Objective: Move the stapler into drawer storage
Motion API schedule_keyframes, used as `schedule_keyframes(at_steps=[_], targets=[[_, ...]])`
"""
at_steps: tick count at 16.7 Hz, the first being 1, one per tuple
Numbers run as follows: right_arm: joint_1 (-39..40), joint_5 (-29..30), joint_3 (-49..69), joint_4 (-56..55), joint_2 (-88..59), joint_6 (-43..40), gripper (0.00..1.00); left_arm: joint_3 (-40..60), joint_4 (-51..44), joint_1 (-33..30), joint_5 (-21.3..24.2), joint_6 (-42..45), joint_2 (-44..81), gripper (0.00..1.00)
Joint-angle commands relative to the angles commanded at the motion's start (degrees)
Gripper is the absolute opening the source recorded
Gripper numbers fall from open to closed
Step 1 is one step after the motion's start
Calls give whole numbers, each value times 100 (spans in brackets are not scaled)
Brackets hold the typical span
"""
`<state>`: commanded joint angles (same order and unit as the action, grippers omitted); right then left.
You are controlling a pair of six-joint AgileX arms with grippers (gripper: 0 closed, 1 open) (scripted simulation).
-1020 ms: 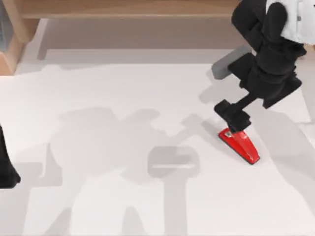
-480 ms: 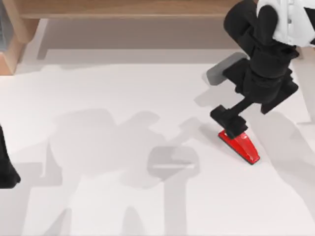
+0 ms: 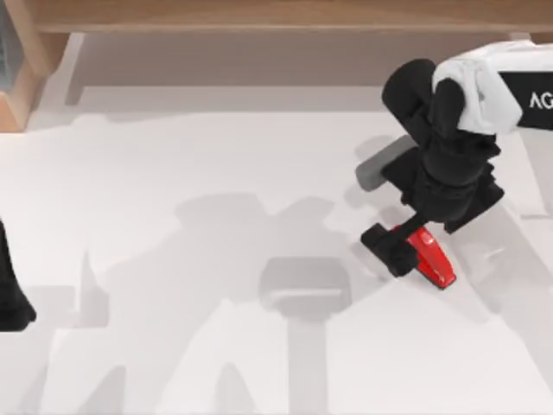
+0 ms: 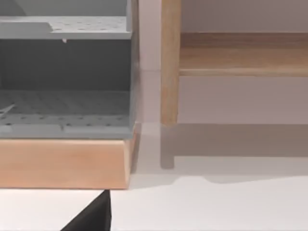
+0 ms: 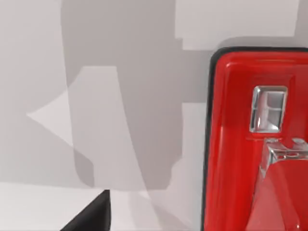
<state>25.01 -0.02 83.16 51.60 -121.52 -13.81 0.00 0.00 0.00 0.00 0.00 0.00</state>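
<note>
At the right of the top view, the right gripper [image 3: 406, 246] sits over the glossy red wedge-shaped stapler [image 3: 432, 259] on the smooth white table [image 3: 173, 346], whether its fingers are clenched I cannot tell, below a wooden shelf [image 3: 216, 15], left arm [image 3: 10, 298] parked at left edge.

Red stapler [image 5: 231, 144] close up, silver metal fitting [image 5: 268, 109], white table [image 5: 96, 38], shadows

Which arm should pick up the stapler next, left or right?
Right, most likely. The right pincer sits directly over the red stapler on the table's right side, while the left arm is parked at the far left edge.
</note>
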Motion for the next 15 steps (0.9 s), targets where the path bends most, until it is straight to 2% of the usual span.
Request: schedule_keyframes(at_steps=[4,15], targets=[[1,0,-30,-35,-15,1,100,0,0,0,0,0,0,100],[1,0,-30,-35,-15,1,17,0,0,0,0,0,0,100]])
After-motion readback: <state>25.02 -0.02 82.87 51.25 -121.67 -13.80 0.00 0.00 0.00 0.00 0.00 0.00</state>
